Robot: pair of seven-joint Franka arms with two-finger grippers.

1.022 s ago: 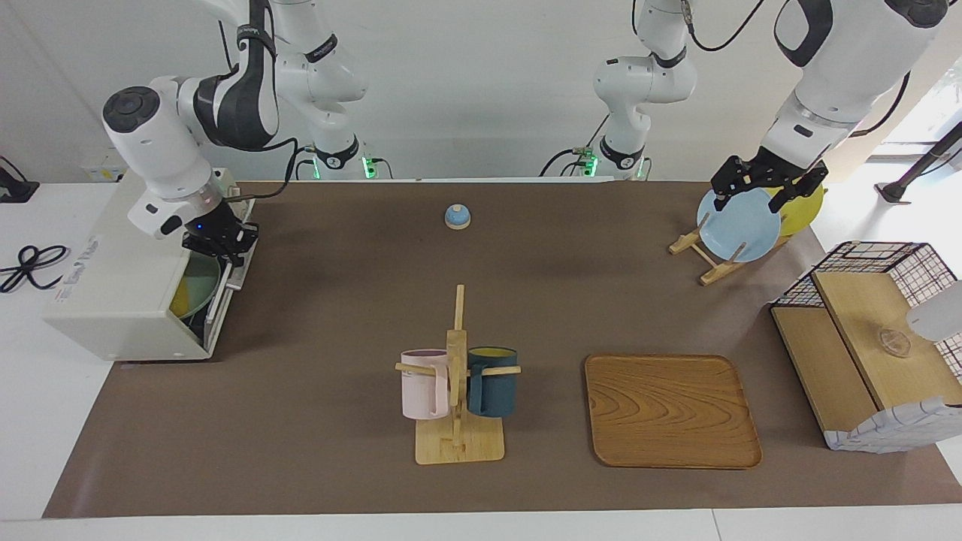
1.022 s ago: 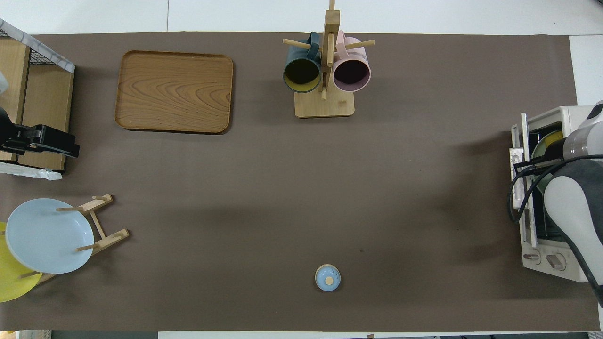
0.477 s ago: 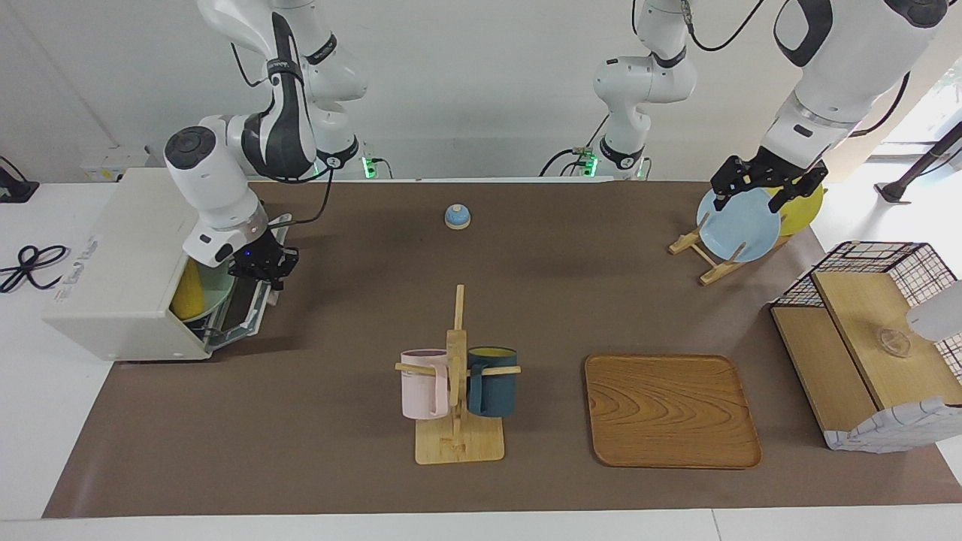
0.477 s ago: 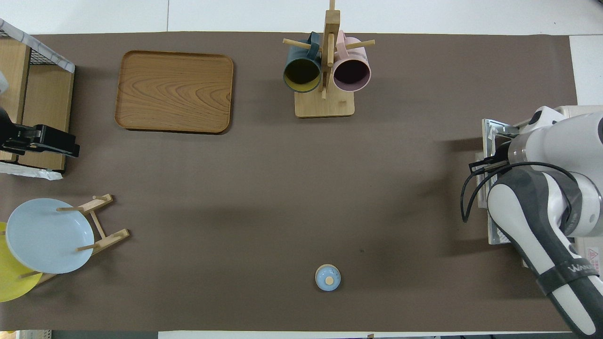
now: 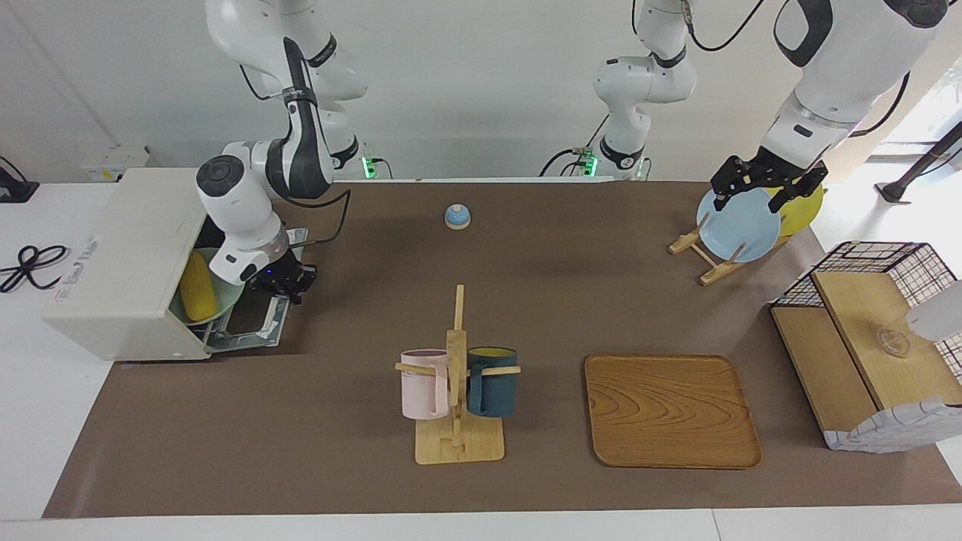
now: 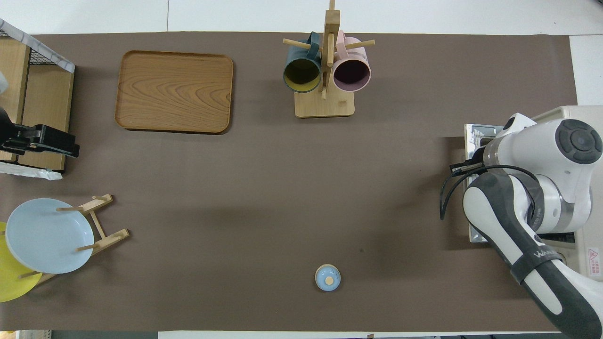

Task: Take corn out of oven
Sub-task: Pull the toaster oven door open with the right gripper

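Corn (image 5: pixel 198 285) is sitting on a green plate (image 5: pixel 223 294) inside the oven (image 5: pixel 128 263), door partly lowered. Right gripper (image 5: pixel 283 283) is at the door's edge, can't tell its jaws. Left gripper (image 5: pixel 765 182) waits by the wire basket, jaws spread wide.

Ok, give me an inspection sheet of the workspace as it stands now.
Surface: brown mat on white table.
Job's things: off-white toaster oven, door partly down; yellow corn cob inside, on a green dish.
Clutter: wooden tray, mug rack, blue bell, plate stand, wire basket.
Grippers: right gripper at the oven door; left gripper waits by the wire basket.
Cables: black cord beside the oven.
Surroundings: white wall.
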